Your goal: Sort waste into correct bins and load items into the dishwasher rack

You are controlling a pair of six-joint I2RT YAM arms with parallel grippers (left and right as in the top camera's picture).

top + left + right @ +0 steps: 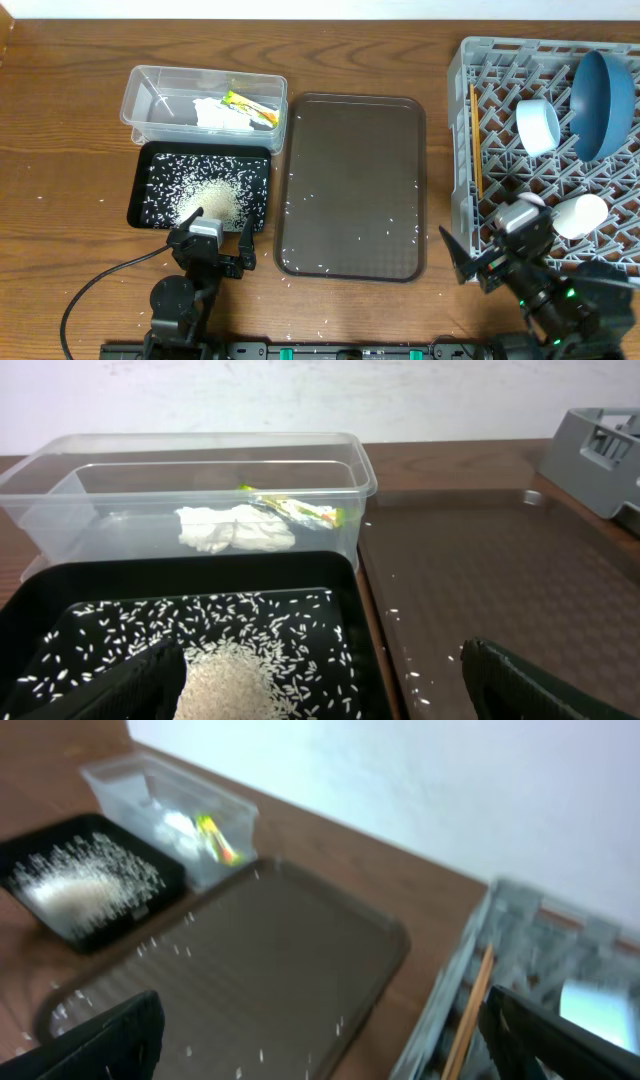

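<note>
Left gripper [212, 245] hangs spread and empty over the near edge of the black tray [137, 200], where the rice grains [215, 200] are heaped; behind it the clear tub [135, 90] holds the napkin [212, 113] and wrapper [250, 107]. Stray grains on the brown serving tray [350, 150] and the table look like the only waste left, so final clean-up seems in hand, calling for sweeping or tipping them into the black tray. Right gripper [320, 1030], also wide and empty, sits by the dishwasher rack [455, 120], which carries the chopsticks [473, 140], light blue bowl [537, 125], dark blue dish [605, 105] and whitish cup [582, 215]; the pink cup may be hidden behind that arm.
</note>
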